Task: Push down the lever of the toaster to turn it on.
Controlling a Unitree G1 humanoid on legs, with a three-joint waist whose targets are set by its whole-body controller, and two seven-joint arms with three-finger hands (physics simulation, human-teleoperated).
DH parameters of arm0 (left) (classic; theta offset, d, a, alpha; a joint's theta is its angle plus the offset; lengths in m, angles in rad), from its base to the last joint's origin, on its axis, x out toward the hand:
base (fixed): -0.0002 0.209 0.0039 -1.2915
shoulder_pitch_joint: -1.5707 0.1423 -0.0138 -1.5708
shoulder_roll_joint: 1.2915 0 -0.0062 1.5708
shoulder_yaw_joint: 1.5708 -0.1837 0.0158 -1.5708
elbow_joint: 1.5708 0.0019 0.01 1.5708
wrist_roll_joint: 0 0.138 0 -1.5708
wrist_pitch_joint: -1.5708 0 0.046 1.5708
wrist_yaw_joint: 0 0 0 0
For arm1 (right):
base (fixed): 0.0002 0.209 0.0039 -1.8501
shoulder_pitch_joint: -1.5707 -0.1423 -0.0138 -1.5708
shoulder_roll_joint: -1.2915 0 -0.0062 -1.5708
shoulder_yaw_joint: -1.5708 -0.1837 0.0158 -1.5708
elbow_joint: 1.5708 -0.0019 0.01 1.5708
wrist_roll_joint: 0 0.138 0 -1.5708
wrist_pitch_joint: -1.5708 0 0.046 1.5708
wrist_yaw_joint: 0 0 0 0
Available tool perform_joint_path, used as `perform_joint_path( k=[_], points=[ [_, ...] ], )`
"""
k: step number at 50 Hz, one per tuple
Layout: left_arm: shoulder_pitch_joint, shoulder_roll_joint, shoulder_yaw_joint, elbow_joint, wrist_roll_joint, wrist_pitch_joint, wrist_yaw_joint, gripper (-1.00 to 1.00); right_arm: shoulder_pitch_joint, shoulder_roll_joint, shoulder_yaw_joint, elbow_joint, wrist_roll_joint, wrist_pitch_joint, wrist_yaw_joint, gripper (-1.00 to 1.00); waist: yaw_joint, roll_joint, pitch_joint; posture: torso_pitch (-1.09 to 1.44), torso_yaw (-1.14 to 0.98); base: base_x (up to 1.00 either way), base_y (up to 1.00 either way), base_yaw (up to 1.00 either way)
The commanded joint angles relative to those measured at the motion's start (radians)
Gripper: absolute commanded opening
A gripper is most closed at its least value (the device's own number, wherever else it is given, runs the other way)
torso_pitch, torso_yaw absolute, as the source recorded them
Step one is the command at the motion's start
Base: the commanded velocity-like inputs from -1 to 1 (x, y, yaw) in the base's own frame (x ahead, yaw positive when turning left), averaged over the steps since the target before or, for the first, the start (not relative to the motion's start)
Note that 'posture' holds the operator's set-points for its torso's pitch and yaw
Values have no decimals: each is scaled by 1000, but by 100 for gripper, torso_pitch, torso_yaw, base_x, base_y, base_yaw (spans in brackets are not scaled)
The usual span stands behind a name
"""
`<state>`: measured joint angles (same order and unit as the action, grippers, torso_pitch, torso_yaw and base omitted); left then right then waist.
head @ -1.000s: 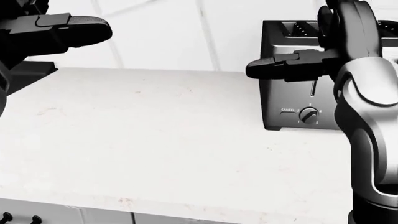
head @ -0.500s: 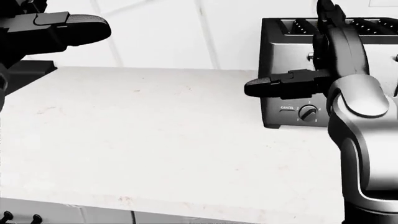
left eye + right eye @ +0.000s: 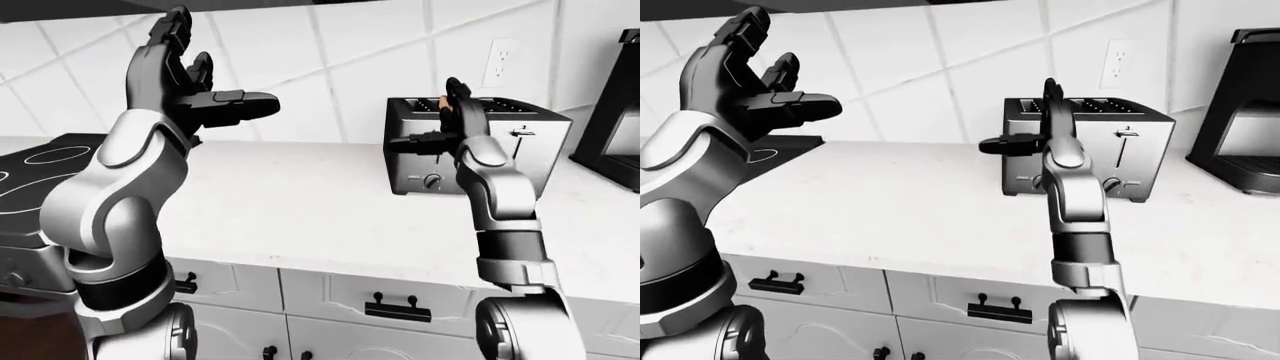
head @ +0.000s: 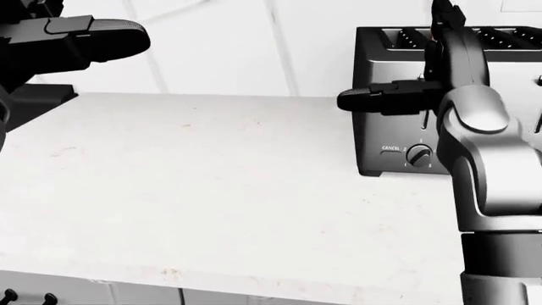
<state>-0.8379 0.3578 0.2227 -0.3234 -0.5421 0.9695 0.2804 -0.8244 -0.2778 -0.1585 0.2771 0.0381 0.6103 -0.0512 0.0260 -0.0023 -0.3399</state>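
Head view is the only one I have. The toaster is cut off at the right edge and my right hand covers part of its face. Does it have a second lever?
Observer: Yes. In the right-eye view the toaster has a second lever on the right half of its face, near the top of its slot. The right hand does not cover it.
Operator: Does anything stand to the right of the toaster?
Observer: A black coffee machine stands there on the same counter, apart from the toaster.
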Motion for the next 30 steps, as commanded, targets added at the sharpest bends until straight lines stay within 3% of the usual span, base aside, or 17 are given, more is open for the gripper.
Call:
perform_joint_path(
  k=[1, 30],
  points=[
    [-32, 9, 11, -21, -1, -21, 2, 100, -41, -14, -7, -7, 9, -70, 1, 100, -1, -1, -8, -51, 0, 0, 0, 0],
    [-36, 11, 11, -23, -11, -21, 8, 100, -182, -57, -8, 485, 48, -397, -27, 100, -4, 3, -7, -51, 0, 0, 0, 0]
  ],
)
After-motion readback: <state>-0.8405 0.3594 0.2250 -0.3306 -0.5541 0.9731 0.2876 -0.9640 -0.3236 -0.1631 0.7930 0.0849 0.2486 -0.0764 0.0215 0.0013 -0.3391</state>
